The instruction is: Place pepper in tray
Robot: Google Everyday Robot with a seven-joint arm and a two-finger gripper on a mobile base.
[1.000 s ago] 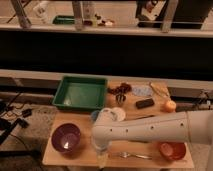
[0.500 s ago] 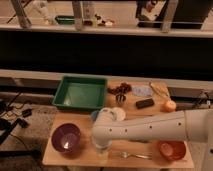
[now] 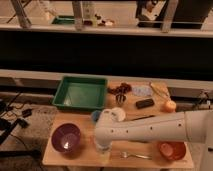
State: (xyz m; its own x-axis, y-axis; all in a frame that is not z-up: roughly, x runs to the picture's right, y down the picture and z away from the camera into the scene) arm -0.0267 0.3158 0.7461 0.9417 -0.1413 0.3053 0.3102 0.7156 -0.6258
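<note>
The pepper (image 3: 159,90) looks to be the slim curved streak near the surface's (image 3: 82,120) far right corner, by the round orange fruit (image 3: 170,105). The green tray (image 3: 82,78) sits well apart at the far left edge. The claw (image 3: 102,149) points down near the front edge beside the purple bowl (image 3: 66,138); I cannot tell its state.

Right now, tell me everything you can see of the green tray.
The tray is large, rectangular, green and plastic-looking, with sloped raised sides and a flat floor. It sits level on the back-left part of the wooden table, with nothing visible inside. The end effector hangs in front of its right corner, near the table's front edge, not touching it.
</note>
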